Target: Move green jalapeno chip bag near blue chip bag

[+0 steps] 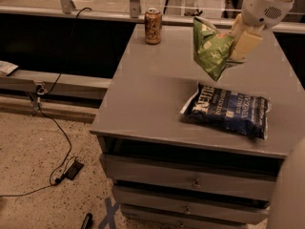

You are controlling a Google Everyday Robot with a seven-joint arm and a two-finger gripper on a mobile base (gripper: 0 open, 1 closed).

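Green jalapeno chip bag (pixel 209 51) aloft, clamped in gripper (pixel 237 46) over table (pixel 152 80), blue chip bag (pixel 226 111) lying nearby, can (pixel 153 26) well apart

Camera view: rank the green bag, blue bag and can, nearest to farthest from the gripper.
1. green jalapeno chip bag: held in the gripper, aloft.
2. blue chip bag: lying below it.
3. can: far back, to the left.

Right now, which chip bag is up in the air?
The green jalapeno chip bag: the claw holds it above the table, near the back. The blue chip bag lies flat on the tabletop.
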